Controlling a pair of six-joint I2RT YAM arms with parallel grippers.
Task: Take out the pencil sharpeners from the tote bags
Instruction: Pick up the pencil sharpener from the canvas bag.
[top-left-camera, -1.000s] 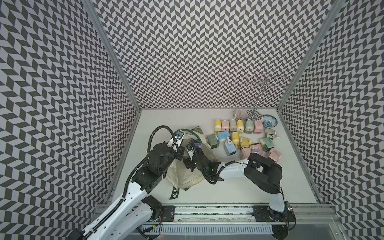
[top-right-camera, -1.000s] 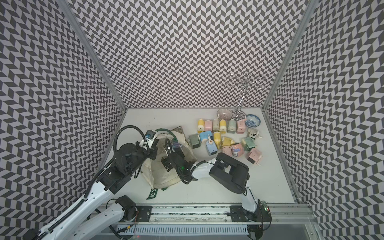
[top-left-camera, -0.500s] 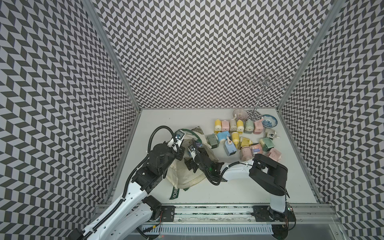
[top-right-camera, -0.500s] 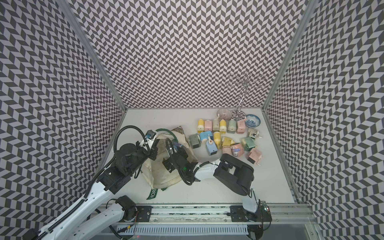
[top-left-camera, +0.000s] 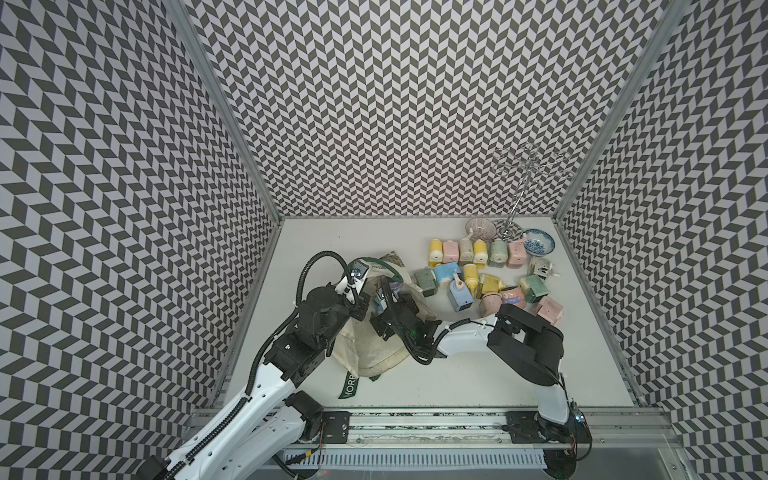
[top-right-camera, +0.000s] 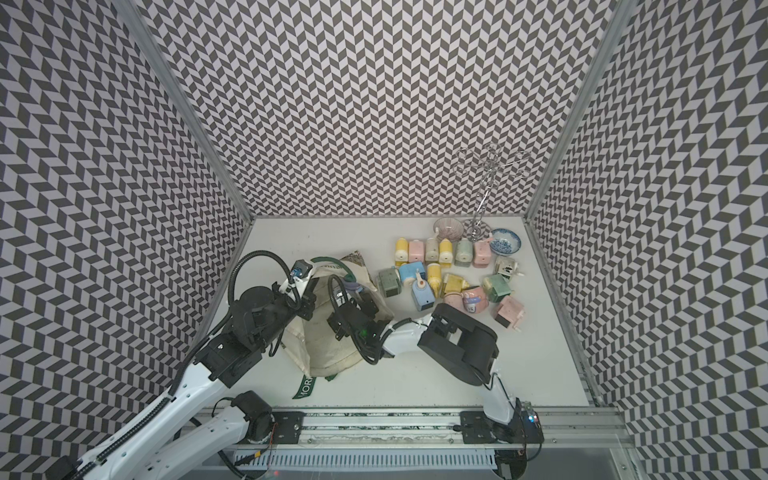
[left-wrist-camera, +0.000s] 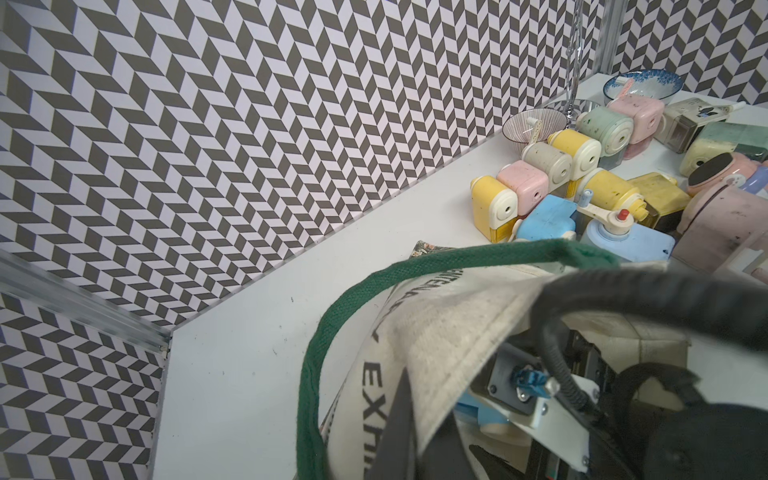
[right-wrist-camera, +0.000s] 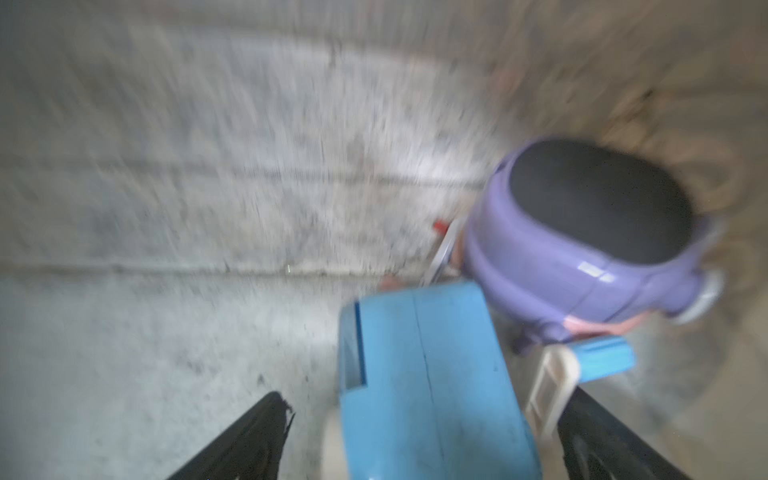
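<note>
Blue sharpener, lengthwise between jaws, right end effector spread wide

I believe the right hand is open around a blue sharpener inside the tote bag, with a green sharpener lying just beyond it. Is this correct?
Not fully. Beyond it lies a purple sharpener with a dark panel, not a green one; the right wrist view shows it. The rest holds: the right hand is open around the blue sharpener inside the tote bag.
</note>
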